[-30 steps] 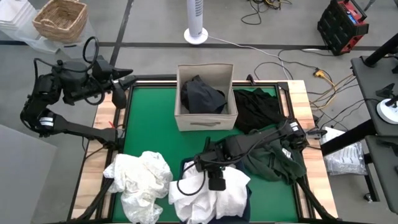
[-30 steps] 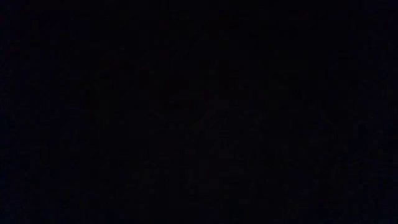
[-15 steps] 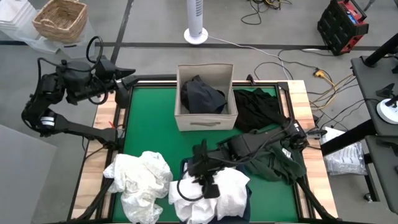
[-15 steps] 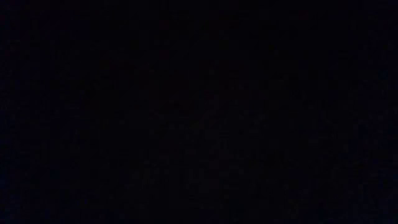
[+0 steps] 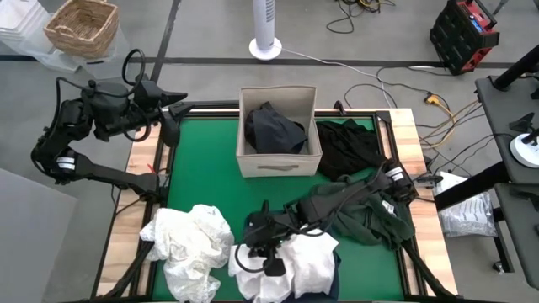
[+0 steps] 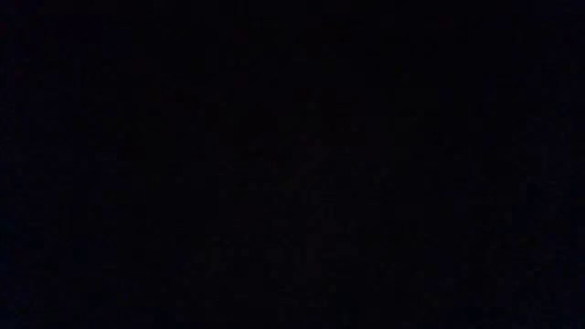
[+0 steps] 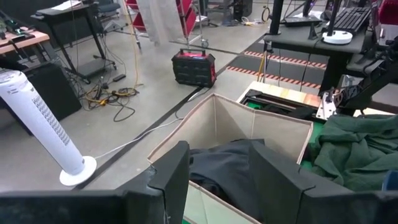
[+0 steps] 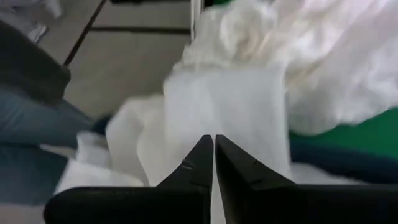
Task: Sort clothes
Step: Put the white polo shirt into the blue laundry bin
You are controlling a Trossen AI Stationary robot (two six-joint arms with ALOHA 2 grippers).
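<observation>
Reaching low across the bottom centre of the high view, the right gripper (image 5: 271, 263) is sitting over the white garment (image 5: 307, 263) that is lying in the navy bin (image 5: 335, 271), and its fingers (image 8: 233, 165) are showing pressed together in the right wrist view, tips against white cloth, with nothing visibly pinched between them. Judging from that, the step in hand is taking hold of a white piece, and doing it well is going to mean parting the fingers first, then pushing into a raised fold rather than a flat stretch, so that only one garment is coming up. A second white heap (image 5: 189, 244) is lying just beside it at lower left on the green counter (image 5: 206, 172), near enough that a careless lift may be dragging it along. The olive garment (image 5: 370, 217) is lying under the right arm at right, and a black one (image 5: 347, 147) is bunched above it. The beige box (image 5: 278, 160) at centre is holding a dark garment (image 5: 274, 128). The left gripper (image 5: 173, 105) is waiting at upper left, off the counter's corner, its fingers (image 7: 171, 174) spread. The low view is showing only black.
</observation>
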